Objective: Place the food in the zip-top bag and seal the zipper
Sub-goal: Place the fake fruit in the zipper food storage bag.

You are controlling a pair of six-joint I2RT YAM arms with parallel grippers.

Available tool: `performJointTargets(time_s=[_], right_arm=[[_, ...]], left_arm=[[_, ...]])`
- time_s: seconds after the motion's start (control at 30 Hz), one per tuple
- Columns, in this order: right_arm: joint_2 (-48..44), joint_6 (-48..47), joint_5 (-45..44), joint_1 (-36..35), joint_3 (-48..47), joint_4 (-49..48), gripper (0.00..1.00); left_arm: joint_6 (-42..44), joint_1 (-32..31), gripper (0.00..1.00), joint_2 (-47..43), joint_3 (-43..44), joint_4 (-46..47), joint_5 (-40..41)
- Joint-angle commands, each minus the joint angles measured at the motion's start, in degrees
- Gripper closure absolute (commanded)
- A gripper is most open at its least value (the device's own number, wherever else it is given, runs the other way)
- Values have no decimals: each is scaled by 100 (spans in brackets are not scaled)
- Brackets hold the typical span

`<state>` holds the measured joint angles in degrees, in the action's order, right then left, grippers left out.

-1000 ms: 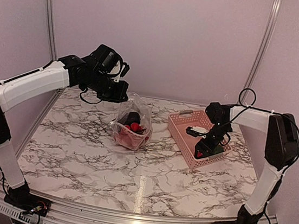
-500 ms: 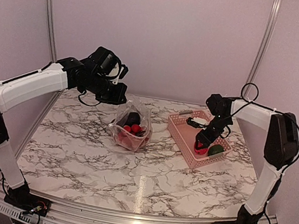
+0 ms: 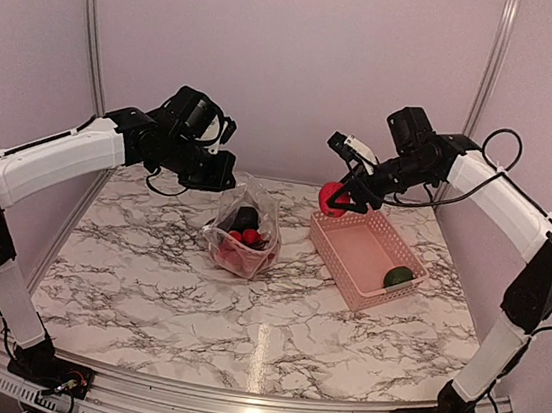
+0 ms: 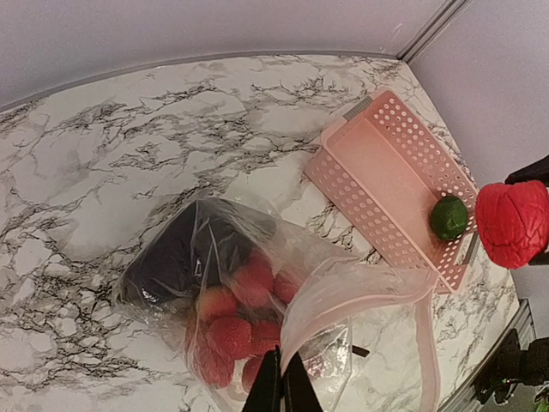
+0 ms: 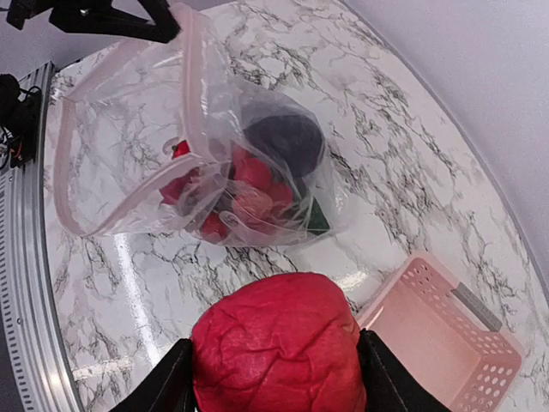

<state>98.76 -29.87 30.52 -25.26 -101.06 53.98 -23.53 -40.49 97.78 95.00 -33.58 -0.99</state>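
The clear zip-top bag (image 3: 243,231) stands on the marble table, holding a dark eggplant (image 4: 184,253) and several red round fruits (image 4: 232,330). My left gripper (image 4: 281,390) is shut on the bag's mouth edge, by the zipper strip (image 4: 369,296), and holds the mouth up and open. My right gripper (image 3: 338,196) is shut on a red wrinkled round food piece (image 5: 279,356) and holds it in the air above the left rim of the pink basket, right of the bag. A green round fruit (image 3: 398,277) lies in the basket.
The pink slatted basket (image 3: 349,266) sits right of the bag, at the table's right side. Booth walls and metal posts stand close behind and at both sides.
My right gripper lifted out of the basket with the red food piece and moved up and left toward the bag. The left gripper and bag stayed almost still.
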Motion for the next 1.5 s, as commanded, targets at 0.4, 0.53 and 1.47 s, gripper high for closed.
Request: performJointTargets(time_s=[0.4,0.53,1.47], right_arm=[[239,53,681,-1763,-265,-1369,53],[387,169,230,-1824,-179,-1742,53],[-141,224,-1144,-1781,-30,-1716,25]], left_arm=[[-325,6,100,-29,45,398,-135],[-341,6,100,-61,38,415,-142],[-442,6,100,16,-60,682,-226]])
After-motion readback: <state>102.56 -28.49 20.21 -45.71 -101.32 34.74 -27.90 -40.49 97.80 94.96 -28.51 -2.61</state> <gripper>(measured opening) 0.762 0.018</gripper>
